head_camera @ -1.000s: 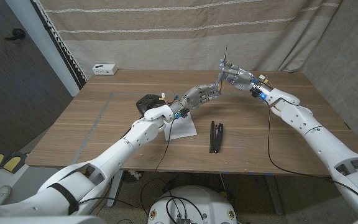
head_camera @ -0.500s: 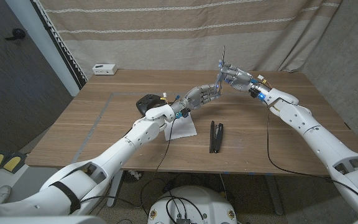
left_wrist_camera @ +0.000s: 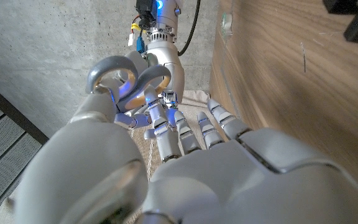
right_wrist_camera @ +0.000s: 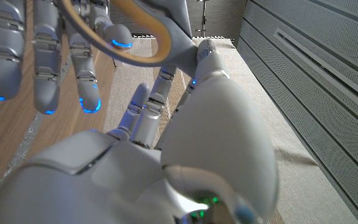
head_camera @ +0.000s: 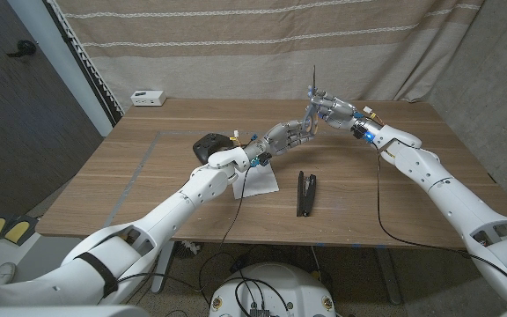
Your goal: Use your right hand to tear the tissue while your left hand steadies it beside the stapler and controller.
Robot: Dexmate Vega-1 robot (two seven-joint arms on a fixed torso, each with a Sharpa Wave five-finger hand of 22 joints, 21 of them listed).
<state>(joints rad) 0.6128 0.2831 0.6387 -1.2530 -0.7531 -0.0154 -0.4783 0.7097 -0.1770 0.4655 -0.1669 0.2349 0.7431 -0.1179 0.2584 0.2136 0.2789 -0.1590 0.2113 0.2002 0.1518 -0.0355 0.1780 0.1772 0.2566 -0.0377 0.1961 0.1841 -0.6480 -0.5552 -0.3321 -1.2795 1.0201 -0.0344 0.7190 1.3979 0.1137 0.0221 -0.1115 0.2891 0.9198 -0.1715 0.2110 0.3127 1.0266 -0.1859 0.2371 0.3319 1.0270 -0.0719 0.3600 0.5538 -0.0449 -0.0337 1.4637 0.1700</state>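
Both hands meet above the wooden table (head_camera: 394,189): left hand (head_camera: 286,135), right hand (head_camera: 326,108); grips unclear.

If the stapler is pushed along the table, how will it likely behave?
The stapler lies long and low on the table, so it would probably slide, not roll. It looks rigid, likely heavy for its size. Pushed at one end, it may pivot.

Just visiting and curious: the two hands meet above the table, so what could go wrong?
Left hand and right hand are fingertip to fingertip in the air, so fingers might collide. The white tissue lies under the left arm, no hand on it; the arm could drag it.
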